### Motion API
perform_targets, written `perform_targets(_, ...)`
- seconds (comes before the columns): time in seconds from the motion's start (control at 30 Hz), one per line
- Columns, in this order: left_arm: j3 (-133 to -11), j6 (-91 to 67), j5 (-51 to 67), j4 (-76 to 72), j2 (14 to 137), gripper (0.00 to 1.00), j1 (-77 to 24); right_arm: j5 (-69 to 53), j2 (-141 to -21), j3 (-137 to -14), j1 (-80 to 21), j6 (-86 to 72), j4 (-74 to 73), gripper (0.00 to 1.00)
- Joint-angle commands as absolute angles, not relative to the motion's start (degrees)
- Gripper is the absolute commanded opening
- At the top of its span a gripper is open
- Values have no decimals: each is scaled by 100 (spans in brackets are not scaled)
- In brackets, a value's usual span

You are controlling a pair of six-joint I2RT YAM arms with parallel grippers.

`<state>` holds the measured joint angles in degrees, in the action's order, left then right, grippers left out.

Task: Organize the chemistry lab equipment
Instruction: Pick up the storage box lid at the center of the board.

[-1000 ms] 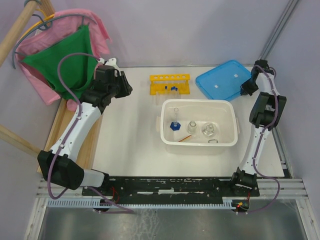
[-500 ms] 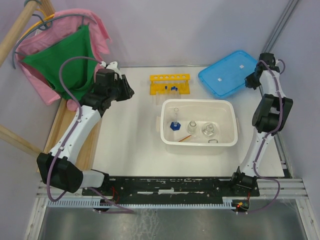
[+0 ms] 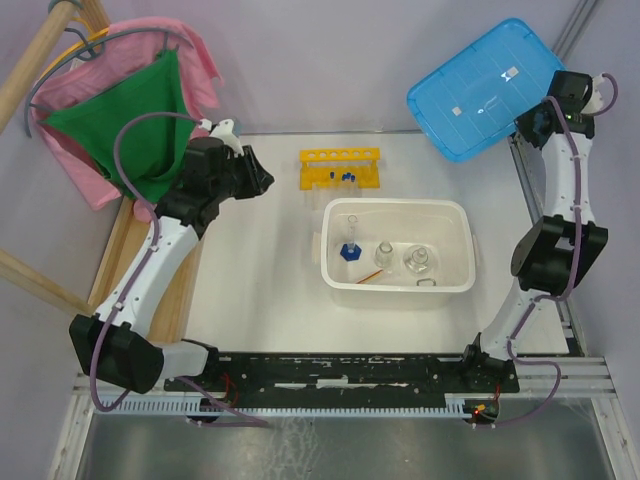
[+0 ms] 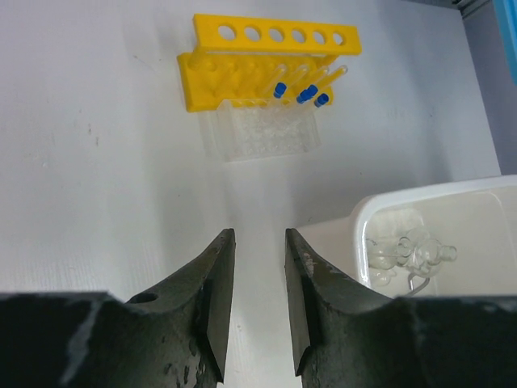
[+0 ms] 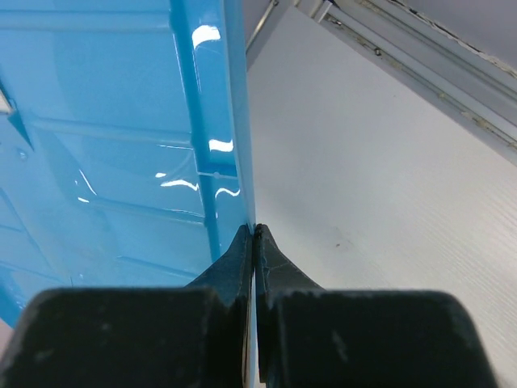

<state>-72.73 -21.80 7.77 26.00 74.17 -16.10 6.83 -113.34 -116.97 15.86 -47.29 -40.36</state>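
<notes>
Overhead and wrist views of a two-arm station at a white surface (image 3: 260, 290). The right claw (image 5: 254, 232) is clenched on the rim of the flat blue lid (image 3: 480, 88), its two fingers pressed together over the thin edge. The lid hangs tilted in the air above the far right corner of the surface, touching nothing else. The left claw (image 4: 257, 236) is released, with its jaws partly apart and nothing between them. It hovers over bare surface on the left, pointed toward the yellow rack (image 4: 266, 56). The rack sits on the surface at the far centre, just behind the white tub (image 3: 460, 215) and apart from it. Several blue-capped tubes (image 4: 307, 90) lean at a slant in its right half, and a clear dimpled piece (image 4: 262, 133) lies against its near side. Inside the tub stand two glass flasks (image 3: 417, 262) side by side, with a narrow clear cylinder on a blue base (image 3: 349, 250) to their left. The thin red rod (image 3: 368, 277) lies flat near the tub's front wall. A small bent metal piece (image 3: 427, 282), seemingly the tongs, rests just in front of the right-hand flask.
</notes>
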Motion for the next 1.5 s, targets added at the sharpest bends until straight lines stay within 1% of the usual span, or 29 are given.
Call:
perform_targets(0.0,-7358,-2330,1166,2005,7212,39,-1617,178,-10548,-11478,1580,-4919,-3449,1)
perform_targets(0.13,-7521,-2540,1463,1733,7232,42,-1627,-325,-10180,-11373,1511,-4838,-3351,1)
perform_targets(0.3,-7712,-3025,2125,1142,7344,51,-1626,-633,-9576,-11066,1294,-4577,-3197,1)
perform_targets(0.37,-7552,-3593,2452,643,7364,60,-1630,-619,-9314,-10812,1201,-4467,-3113,1)
perform_targets(0.43,-7286,-4266,2884,-105,7422,73,-1628,-599,-9051,-10609,1126,-4410,-3047,1)
perform_targets(0.47,-7113,-4660,3114,-504,7459,77,-1628,-598,-8931,-10526,1100,-4392,-3012,1)
perform_targets(0.53,-6744,-5504,3471,-1471,7544,81,-1629,-632,-8740,-10425,1053,-4382,-2978,1)
perform_targets(0.6,-6505,-5943,3616,-2141,7598,82,-1642,-801,-8628,-10399,1030,-4395,-2972,1)
perform_targets(0.63,-6485,-5948,3647,-2239,7624,83,-1652,-948,-8592,-10402,1022,-4400,-2946,1)
perform_targets(0.83,-6934,-5347,3823,-1960,7685,85,-1658,-1947,-8633,-10600,954,-4465,-3083,1)
perform_targets(1.03,-7233,-5157,3545,-1976,7666,85,-1810,-2085,-8428,-10289,690,-4745,-2941,1)
perform_targets(1.27,-7414,-4278,2650,-1910,7734,86,-2486,-2229,-8440,-10285,463,-4977,-2841,1)
perform_targets(1.47,-7573,-4377,2655,-2097,7912,86,-2689,-2221,-8425,-10275,328,-4937,-2891,1)
